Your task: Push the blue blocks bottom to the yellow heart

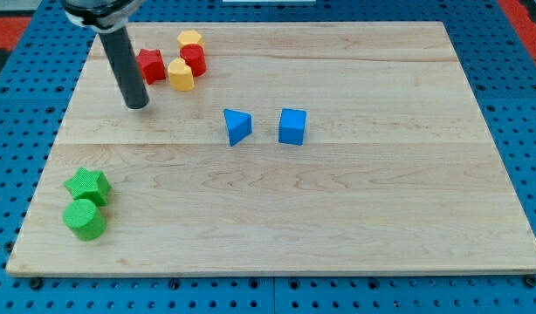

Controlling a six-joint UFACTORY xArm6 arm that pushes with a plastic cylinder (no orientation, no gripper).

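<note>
A blue triangle block (237, 126) and a blue cube (292, 126) lie side by side near the middle of the wooden board (355, 218). A yellow heart (181, 75) lies at the view's top left, touching a red block (195, 59). My tip (137, 105) rests on the board left of the blue triangle and below-left of the yellow heart, touching no block.
A red star (150, 65) lies just right of the rod. A yellow hexagon block (190, 39) sits above the red block. A green star (87, 186) and a green cylinder (85, 219) lie at the view's bottom left.
</note>
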